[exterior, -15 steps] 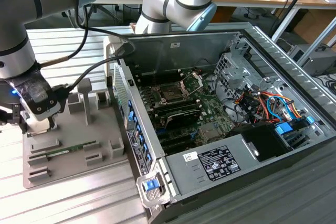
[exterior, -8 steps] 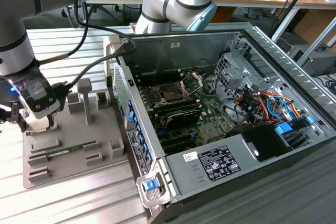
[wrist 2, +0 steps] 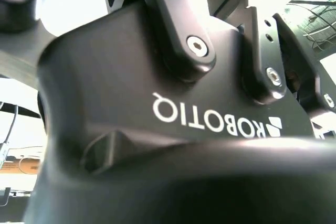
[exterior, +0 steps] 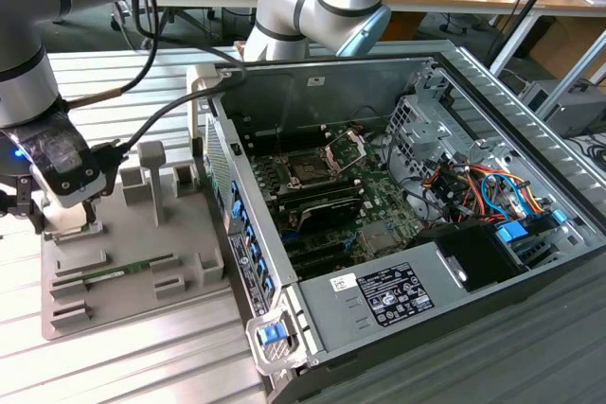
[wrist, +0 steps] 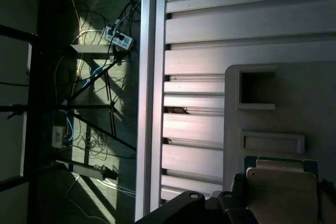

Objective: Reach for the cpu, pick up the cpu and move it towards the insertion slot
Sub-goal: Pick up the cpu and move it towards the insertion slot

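The cpu (wrist: 281, 184) is a pale square chip with a thin green edge, held in my gripper over the grey plastic tray (wrist: 315, 103) in the first wrist view. My gripper (exterior: 68, 222) is down low over the tray's far corner at the exterior view's left, holding the cpu there. Dark parts of the gripper flank the chip in the first wrist view. The gripper's black housing (wrist 2: 157, 87) is seen from close up in the second wrist view. The insertion slot (exterior: 308, 170) sits on the motherboard inside the open computer case, its silver clamp frame (exterior: 346, 147) raised.
The grey tray (exterior: 194, 267) holds a long green memory stick (exterior: 133, 270) and upright posts (exterior: 151, 172). The open case's side wall (exterior: 241, 234) stands between the tray and the motherboard. Cables (exterior: 473, 186) and a power supply (exterior: 398, 290) fill the case's right. The ribbed metal table edge (wrist: 149, 93) drops off beside the tray.
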{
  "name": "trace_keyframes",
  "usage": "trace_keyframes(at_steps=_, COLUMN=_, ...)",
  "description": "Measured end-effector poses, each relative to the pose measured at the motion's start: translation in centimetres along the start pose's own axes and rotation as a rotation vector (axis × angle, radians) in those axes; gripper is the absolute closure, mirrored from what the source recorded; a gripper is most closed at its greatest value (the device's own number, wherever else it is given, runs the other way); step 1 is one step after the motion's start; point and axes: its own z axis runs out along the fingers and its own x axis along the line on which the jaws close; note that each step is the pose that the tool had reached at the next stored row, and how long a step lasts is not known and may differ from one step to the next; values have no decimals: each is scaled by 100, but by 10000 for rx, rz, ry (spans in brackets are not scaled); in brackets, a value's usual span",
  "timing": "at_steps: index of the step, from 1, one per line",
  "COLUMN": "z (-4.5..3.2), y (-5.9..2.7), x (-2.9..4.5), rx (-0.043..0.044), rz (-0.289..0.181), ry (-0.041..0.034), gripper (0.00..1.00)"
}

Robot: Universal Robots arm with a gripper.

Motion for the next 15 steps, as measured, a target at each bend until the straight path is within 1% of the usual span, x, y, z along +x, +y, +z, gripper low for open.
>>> trace_keyframes(at_steps=11, z=-117, y=1, x=0, rx=0, rz=0, ry=-1, gripper=45)
trace_keyframes(at_steps=15, z=-193, y=1, x=0, rx=0, rz=0, ry=-1, gripper=45)
